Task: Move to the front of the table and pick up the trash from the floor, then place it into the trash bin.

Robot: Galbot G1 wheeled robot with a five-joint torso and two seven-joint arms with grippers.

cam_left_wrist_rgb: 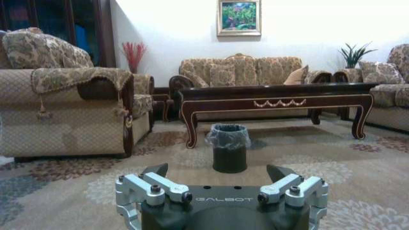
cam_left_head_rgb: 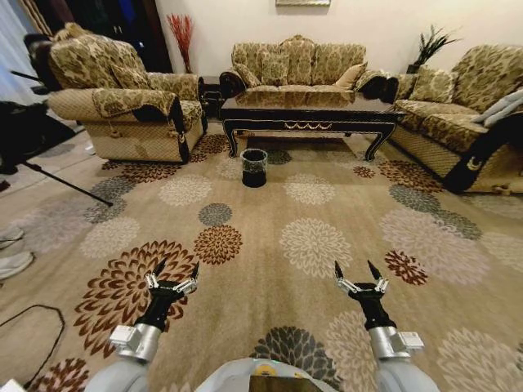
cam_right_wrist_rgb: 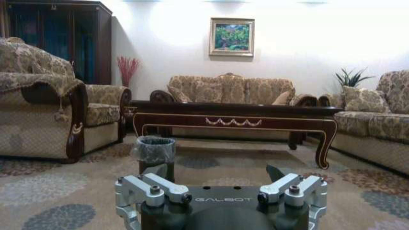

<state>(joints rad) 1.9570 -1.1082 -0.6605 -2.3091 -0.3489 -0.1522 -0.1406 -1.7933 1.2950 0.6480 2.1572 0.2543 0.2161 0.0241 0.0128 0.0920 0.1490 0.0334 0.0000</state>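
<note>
The long dark-brown table (cam_left_head_rgb: 306, 110) with gold ornament stands across the room in front of the back sofa. The small black trash bin (cam_left_head_rgb: 254, 167) with its clear liner sits on the floor (cam_left_head_rgb: 270, 237) just before the table's left end. It also appears as the trash bin (cam_left_wrist_rgb: 229, 143) in the left wrist view and the trash bin (cam_right_wrist_rgb: 154, 153) in the right wrist view. The trash is out of view. My left gripper (cam_left_head_rgb: 177, 267) and right gripper (cam_left_head_rgb: 355, 266) are held low over the carpet, both open and empty, far short of the bin.
A patterned armchair (cam_left_head_rgb: 122, 98) flanks the left, a sofa (cam_left_head_rgb: 298, 61) stands behind the table, and another sofa (cam_left_head_rgb: 458, 106) lines the right. A black tripod leg (cam_left_head_rgb: 57, 181), shoes (cam_left_head_rgb: 12, 261) and a cable (cam_left_head_rgb: 41, 327) lie at the left. Open carpet stretches between me and the bin.
</note>
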